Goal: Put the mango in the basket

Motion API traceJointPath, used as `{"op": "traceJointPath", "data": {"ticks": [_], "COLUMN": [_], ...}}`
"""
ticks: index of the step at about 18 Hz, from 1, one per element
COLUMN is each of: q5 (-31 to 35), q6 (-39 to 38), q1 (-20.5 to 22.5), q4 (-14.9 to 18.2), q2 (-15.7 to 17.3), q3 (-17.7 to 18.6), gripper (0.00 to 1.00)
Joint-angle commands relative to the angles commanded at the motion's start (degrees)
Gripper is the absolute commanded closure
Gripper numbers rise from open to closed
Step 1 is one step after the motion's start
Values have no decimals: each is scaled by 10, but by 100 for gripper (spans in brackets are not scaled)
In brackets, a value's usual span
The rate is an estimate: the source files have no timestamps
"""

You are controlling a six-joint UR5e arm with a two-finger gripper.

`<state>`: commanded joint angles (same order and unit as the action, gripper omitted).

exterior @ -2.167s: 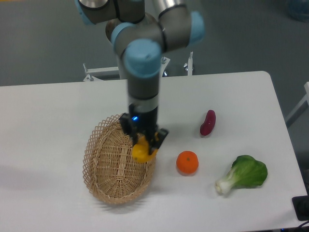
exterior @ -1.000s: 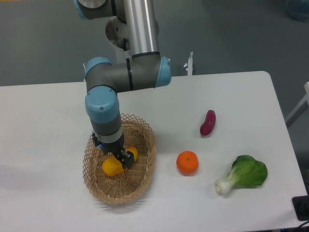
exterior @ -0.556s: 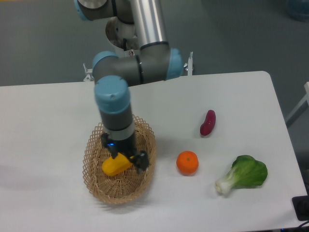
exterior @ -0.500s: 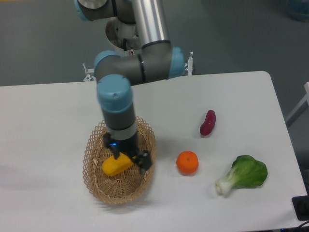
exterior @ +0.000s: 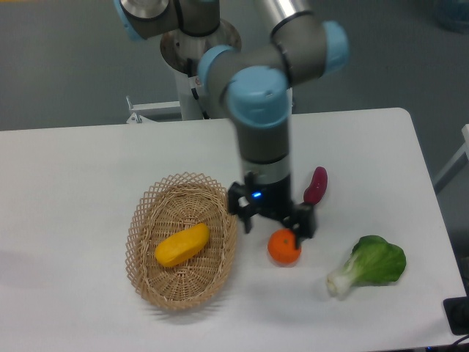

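The yellow-orange mango [exterior: 182, 245] lies free on the floor of the tan wicker basket [exterior: 150, 282], tilted with its right end a little higher. My gripper [exterior: 273, 223] is open and empty. It hangs to the right of the basket, above the round orange [exterior: 283, 248], with one finger near the basket's right rim and the other over the orange's right side.
A purple-red curved vegetable [exterior: 315, 185] lies right of the gripper. A green leafy vegetable [exterior: 369, 264] lies at the front right. The white table's far edge [exterior: 110, 126] runs in front of the arm's base.
The gripper has let go of the mango, which now lies free in the basket. The arm has lifted and swung right, out of the basket to above the orange.
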<state>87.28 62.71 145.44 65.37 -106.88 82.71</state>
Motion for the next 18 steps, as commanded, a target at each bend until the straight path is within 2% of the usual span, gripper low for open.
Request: {"op": "traceJointPath", "data": {"ticks": [3, 10, 18], "q5": [-5, -8, -15], "q6": [80, 251, 263], "q1": [39, 103, 118], "q4": [32, 73, 73], "q2": [4, 15, 17], "q3": [-7, -8, -8], "gripper": [0, 0, 0]}}
